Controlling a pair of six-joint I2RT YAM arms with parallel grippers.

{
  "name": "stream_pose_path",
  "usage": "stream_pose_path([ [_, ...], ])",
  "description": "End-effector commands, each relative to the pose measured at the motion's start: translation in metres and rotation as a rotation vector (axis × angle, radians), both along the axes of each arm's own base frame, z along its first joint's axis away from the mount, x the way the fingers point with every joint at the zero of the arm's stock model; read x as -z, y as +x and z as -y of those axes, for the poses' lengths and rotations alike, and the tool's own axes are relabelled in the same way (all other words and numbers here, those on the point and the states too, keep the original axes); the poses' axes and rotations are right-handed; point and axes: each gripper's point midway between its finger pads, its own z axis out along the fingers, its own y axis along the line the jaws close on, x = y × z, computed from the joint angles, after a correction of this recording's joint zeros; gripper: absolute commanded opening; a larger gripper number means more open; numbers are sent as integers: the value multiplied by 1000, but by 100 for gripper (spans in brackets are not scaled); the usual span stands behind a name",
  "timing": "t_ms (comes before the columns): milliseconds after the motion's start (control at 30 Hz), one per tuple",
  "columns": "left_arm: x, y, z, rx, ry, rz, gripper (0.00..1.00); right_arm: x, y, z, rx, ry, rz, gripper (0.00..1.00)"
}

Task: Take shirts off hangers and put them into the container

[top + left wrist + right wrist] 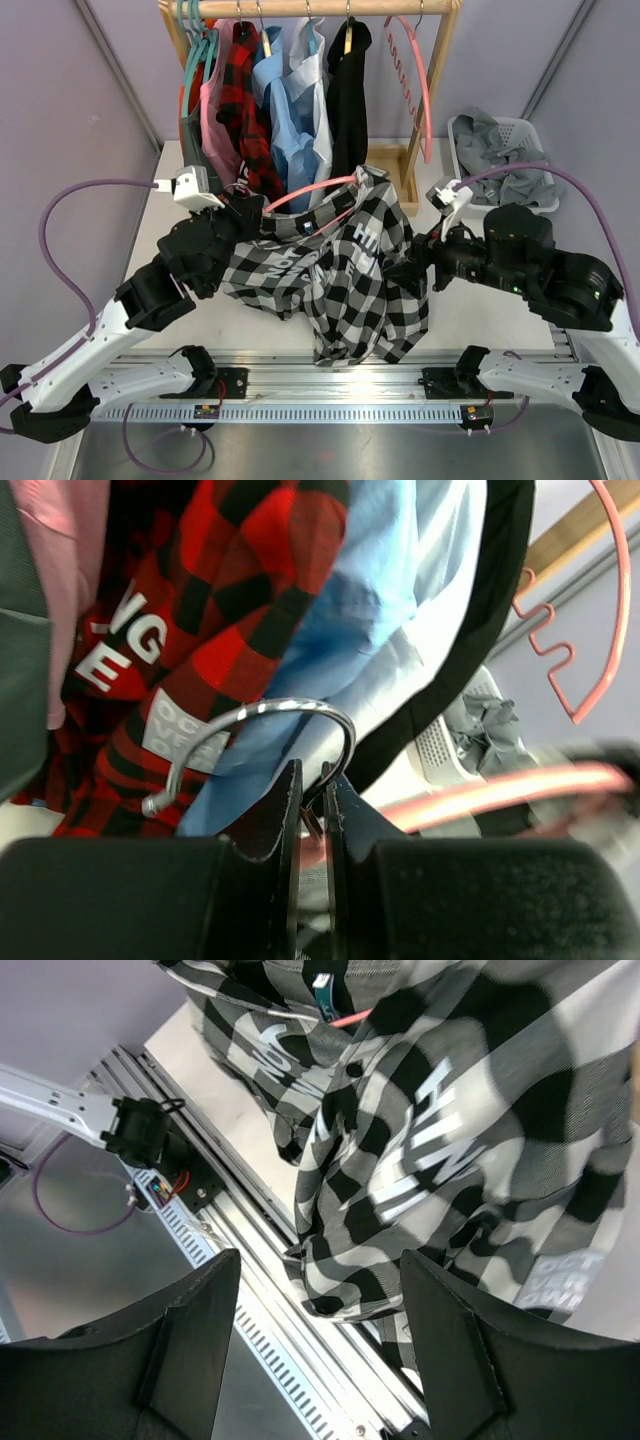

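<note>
Left gripper (312, 780): you have it pinched nearly closed on the metal hook (262, 720) of the pink hanger (310, 190), held low in front of the wooden rail (320, 8) with its hanging shirts. Between your arms, the black-and-white check shirt (340, 270) hangs on that hanger, with its lower folds lying on the table (470, 310) near the front edge. Your right gripper (318, 1260) stands with jaws spread wide at the shirt's right side, gripping nothing, and the container (530, 135) sits far right with a grey shirt (490, 150) in it.
</note>
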Motion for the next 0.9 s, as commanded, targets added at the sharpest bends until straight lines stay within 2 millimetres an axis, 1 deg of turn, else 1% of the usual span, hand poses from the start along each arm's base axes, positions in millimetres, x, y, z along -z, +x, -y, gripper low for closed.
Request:
stream_pose_path([
  [0,-38,-5,3,17,-169,67,0,-4,10,-10,-16,-3,60,72],
  [33,-39,-7,2,20,-170,68,0,-3,12,-9,-6,-10,65,72],
  [133,-43,-11,1,37,-172,72,0,1,30,7,107,-70,100,72],
  [167,-44,-13,1,41,-172,72,0,3,48,24,242,-130,124,72],
  [200,-45,-15,0,46,-171,69,0,5,58,35,314,-168,138,72],
  [267,-47,-17,0,55,-169,73,0,11,76,55,449,-261,177,75],
  [300,-46,-18,0,64,-162,69,0,16,81,53,455,-289,179,78],
  [333,-48,-20,0,71,-162,72,0,18,83,51,456,-295,186,84],
  [367,-50,-21,0,78,-155,76,0,21,89,45,453,-292,203,87],
  [400,-49,-23,3,103,-140,72,0,22,91,42,454,-291,210,89],
  [433,-53,-25,4,115,-135,76,0,18,95,39,461,-267,228,90],
  [467,-53,-26,4,126,-118,78,0,20,99,39,473,-276,240,93],
  [500,-55,-30,10,173,-103,85,0,19,101,38,483,-266,249,93],
  [533,-61,-34,11,202,-77,105,0,14,103,35,489,-239,262,93],
  [567,-65,-37,15,235,-63,118,0,14,104,34,484,-234,268,93],
  [600,-67,-45,24,311,-35,126,0,14,105,31,479,-225,273,93],
  [633,-79,-47,27,336,-7,141,0,12,105,27,465,-207,280,93],
  [667,-79,-48,28,348,16,129,0,10,104,26,455,-193,286,92],
  [700,-70,-48,28,355,62,97,0,8,104,24,447,-182,289,92],
  [800,-72,-50,23,353,97,96,0,4,98,17,394,-149,293,92],
  [867,-74,-53,18,350,90,104,0,1,94,13,357,-128,303,91],
])
